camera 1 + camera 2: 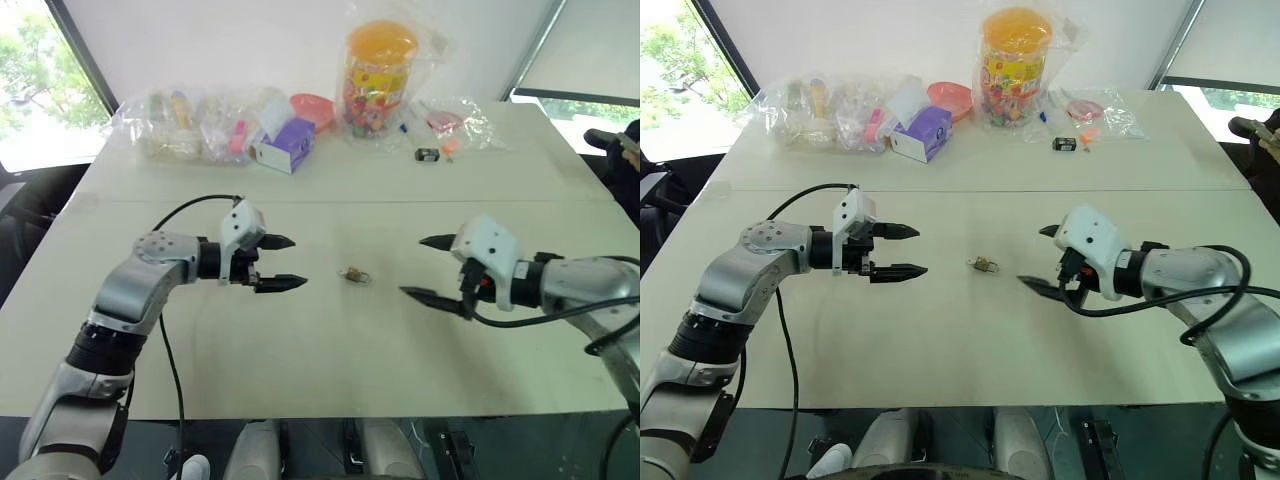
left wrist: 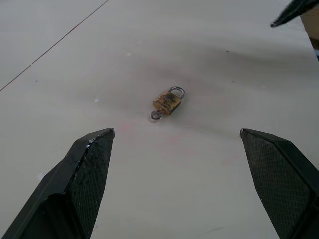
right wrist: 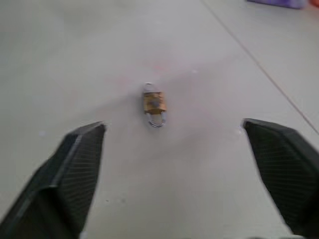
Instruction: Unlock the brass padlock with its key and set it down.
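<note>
At the far edge of the white table (image 1: pixel 330 360) I saw a tall clear jar with an orange lid (image 1: pixel 379 78), packed with small colourful pieces and wrapped in a plastic bag. Left of it lay clear plastic bags (image 1: pixel 195 125) holding assorted small items I could not make out, a purple and white box (image 1: pixel 283 145) and a red bowl (image 1: pixel 313 108). Another bag (image 1: pixel 452 122) with red and orange bits lay right of the jar, a small black gadget (image 1: pixel 427 154) just beside it.

The padlock (image 2: pixel 167 101) lay flat on the bare middle of the table, between my two grippers and apart from both. The key (image 2: pixel 156 115) stood at the end of its body opposite the shackle, touching it. Its long axis ran roughly between the two grippers, shackle toward the right one and key toward the left.

My left gripper (image 1: pixel 272 262) hovered with fingers spread wide, pointing at the padlock. My right gripper (image 1: pixel 428 267) faced it from the other side, fingers also spread, holding nothing
</note>
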